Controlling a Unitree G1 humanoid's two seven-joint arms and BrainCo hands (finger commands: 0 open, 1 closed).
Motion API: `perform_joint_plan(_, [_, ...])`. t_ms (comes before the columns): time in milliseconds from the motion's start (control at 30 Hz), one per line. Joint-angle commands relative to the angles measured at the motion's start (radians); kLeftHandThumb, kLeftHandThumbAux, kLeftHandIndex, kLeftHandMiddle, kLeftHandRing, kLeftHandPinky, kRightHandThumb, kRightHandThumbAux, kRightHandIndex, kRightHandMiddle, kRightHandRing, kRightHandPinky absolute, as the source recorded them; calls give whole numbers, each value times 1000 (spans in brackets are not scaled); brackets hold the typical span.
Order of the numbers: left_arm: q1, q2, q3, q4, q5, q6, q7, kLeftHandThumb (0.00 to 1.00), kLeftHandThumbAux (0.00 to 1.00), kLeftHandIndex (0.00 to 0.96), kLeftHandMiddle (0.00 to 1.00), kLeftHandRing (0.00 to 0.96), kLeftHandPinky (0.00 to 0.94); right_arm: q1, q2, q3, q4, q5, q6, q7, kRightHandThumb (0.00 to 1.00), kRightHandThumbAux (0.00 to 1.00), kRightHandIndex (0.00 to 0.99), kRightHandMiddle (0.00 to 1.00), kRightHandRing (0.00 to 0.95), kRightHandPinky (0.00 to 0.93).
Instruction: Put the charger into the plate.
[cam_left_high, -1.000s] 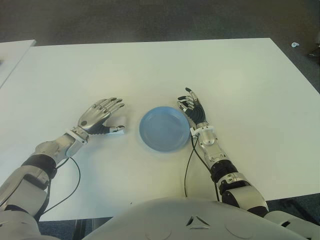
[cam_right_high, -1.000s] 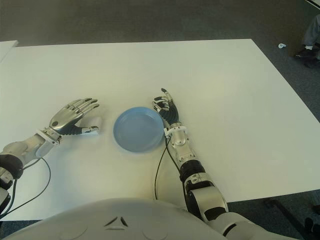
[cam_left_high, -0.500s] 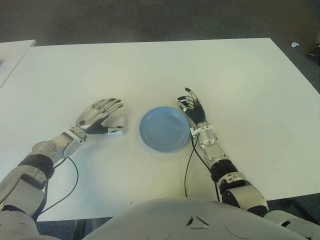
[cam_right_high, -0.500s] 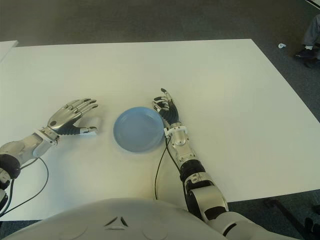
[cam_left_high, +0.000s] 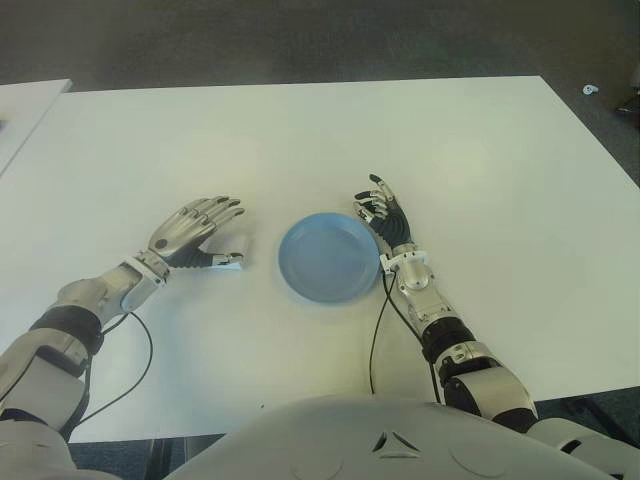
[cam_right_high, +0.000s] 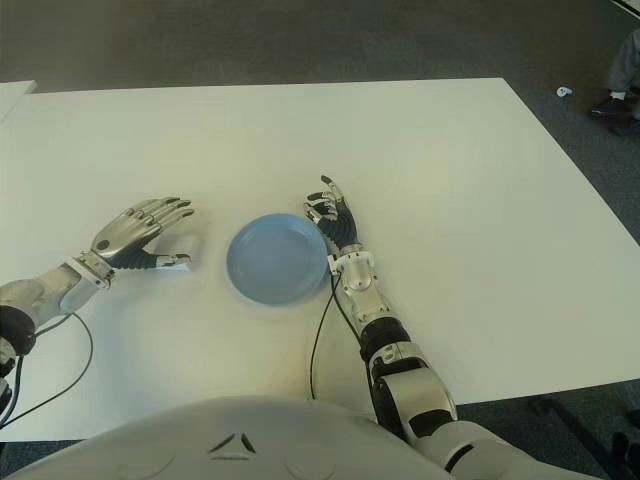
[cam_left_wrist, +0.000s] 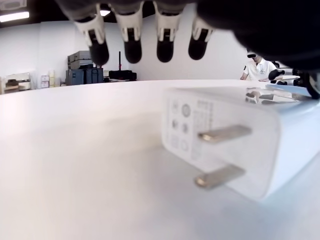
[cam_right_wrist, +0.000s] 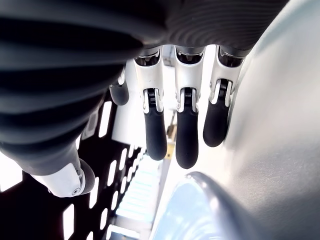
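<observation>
White, boxy and smooth, the charger (cam_left_wrist: 235, 140) lies on the matte table (cam_left_high: 300, 140) with two metal prongs showing, under the left hand (cam_left_high: 190, 235), whose fingers (cam_left_wrist: 132, 37) hang spread above it, gripping nothing. The round blue plate (cam_left_high: 330, 257) sits just right. The grasp looks not yet made; next, close around the block. The right hand (cam_left_high: 388, 218) shows relaxed beside the plate's right rim.

I count one round pale-blue plate (cam_left_high: 328, 257), one white two-pronged plastic charger (cam_left_wrist: 240, 142), one white table (cam_left_high: 300, 140), and my two metal-fingered hands, left hand (cam_left_high: 190, 230) and right hand (cam_left_high: 385, 215).
</observation>
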Motion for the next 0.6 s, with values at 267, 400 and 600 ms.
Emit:
perform_joint_plan(267, [-4,33,4,-25,26,-7,-18,228,179,0,0,0,0,40,-2,10,68,-18,11,-2,0,606,64,368,413,332])
perform_joint_plan(400, [-1,44,12,-45,23,-11,-20,235,175,0,0,0,0,37,-2,9,74,-20,9,-1,0,597,69,367,411,320])
perform_joint_plan(600, [4,61,27,-85,20,-16,-20,256,173,0,0,0,0,31,-2,8,85,-20,7,1,0,591,76,371,407,298])
